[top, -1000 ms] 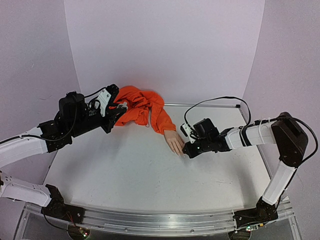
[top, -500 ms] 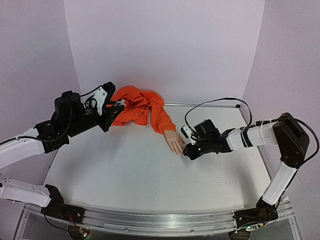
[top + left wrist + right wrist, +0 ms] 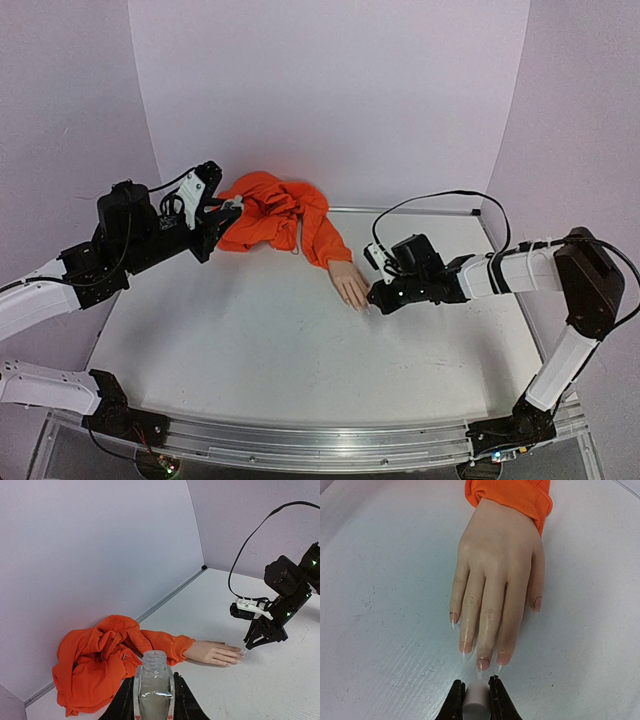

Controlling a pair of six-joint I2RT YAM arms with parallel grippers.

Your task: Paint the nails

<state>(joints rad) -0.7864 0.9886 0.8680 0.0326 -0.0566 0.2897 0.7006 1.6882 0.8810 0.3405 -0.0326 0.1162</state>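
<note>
A flesh-coloured mannequin hand (image 3: 349, 283) lies palm down on the white table, its wrist in an orange sleeve (image 3: 285, 215). The nails (image 3: 484, 663) are pale pink, and the fingertips point at my right gripper (image 3: 476, 681). That gripper is shut on a small white brush cap (image 3: 478, 692), just short of the middle fingertip; the brush tip is too faint to make out. My left gripper (image 3: 154, 692) hovers over the crumpled sleeve, shut on a small clear open bottle (image 3: 154, 667) held upright. In the top view the right gripper (image 3: 372, 300) sits at the fingertips and the left gripper (image 3: 228, 207) at the sleeve's left end.
The orange garment (image 3: 102, 662) is bunched against the back wall. White table (image 3: 250, 340) spreads in front of the hand. A black cable (image 3: 440, 200) loops over the right arm. Lilac walls close in the back and both sides.
My left arm has drawn back to the left and slightly up with the bottle. The right gripper stays at the fingertips, shifted only slightly.
</note>
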